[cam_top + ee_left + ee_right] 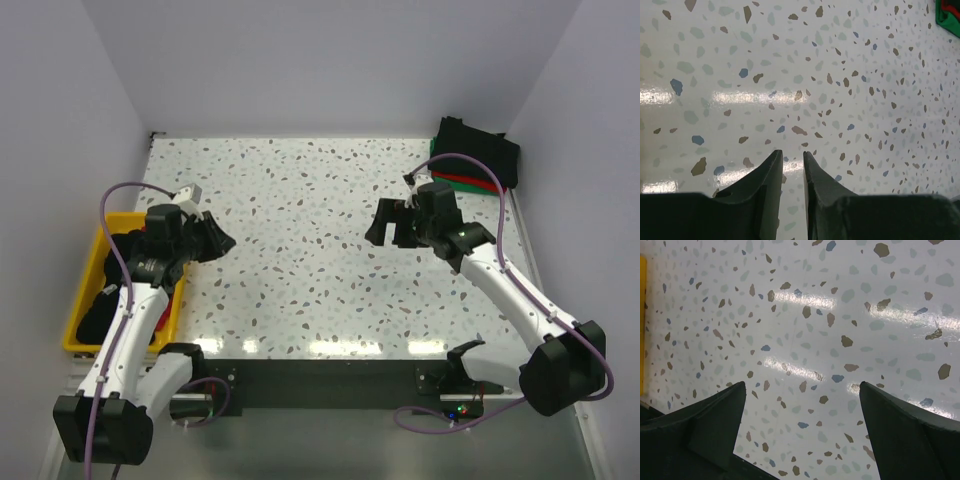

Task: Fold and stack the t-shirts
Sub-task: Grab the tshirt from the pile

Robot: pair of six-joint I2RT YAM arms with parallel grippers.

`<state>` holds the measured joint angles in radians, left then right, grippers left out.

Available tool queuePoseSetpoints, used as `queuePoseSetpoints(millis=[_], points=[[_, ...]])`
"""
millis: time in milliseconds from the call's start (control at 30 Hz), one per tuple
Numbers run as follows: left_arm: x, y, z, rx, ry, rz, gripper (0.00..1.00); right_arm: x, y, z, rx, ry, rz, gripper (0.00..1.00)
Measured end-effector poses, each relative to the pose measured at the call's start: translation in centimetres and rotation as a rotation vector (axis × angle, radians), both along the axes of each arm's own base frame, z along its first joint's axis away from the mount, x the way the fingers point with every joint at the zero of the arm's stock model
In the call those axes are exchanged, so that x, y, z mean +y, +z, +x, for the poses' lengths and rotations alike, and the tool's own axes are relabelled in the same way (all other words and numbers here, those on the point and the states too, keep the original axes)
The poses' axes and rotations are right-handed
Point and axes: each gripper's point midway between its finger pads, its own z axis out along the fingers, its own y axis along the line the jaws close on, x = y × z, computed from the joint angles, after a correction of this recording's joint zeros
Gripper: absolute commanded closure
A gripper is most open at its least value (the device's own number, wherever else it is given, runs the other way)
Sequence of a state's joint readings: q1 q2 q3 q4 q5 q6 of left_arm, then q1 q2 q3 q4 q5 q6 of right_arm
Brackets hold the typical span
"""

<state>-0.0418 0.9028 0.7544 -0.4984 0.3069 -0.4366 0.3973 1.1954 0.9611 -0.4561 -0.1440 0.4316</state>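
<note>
Top view, worktop (300, 210): speckled slab with both arms reaching over it
Top view, shirt stack (478, 150): folded pile in the corner at 1 o'clock, a black shirt on top, a red shirt (470, 184) showing under its near edge and a green shirt (434, 150) peeking out at the left
Top view, tray (85, 290): yellow, on the worktop by its left edge at 8 o'clock, with dark cloth (100, 315) heaped inside; whether that is one shirt or several I cannot tell
Top view, left gripper (215, 240): at 9 o'clock, just past the tray's rim, pointing toward 3 o'clock
Top view, right gripper (388, 225): right of centre, pointing toward 9 o'clock, apart from the stack behind it at 1 o'clock
Left wrist view, left gripper (792, 165): fingers (765, 185) only a narrow slit apart, bare worktop (790, 60) visible through the slit, nothing held
Left wrist view, shirts: a corner of the green shirt (947, 22) with a bit of the red shirt (946, 5) at 1 o'clock, far from the fingers
Right wrist view, right gripper (802, 390): fingers (715, 425) spread wide, holding nothing, over bare worktop (840, 315)
Right wrist view, tray (642, 315): a yellow strip at 9 o'clock
</note>
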Motion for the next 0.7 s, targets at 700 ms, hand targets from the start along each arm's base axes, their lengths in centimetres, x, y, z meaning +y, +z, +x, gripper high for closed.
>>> queuePoseSetpoints(millis=[700], points=[[8.9,3.4,1.6,0.087,0.515,0.224,0.43,0.1,0.1,0.0,-0.001,0.007,0.0,0.01]])
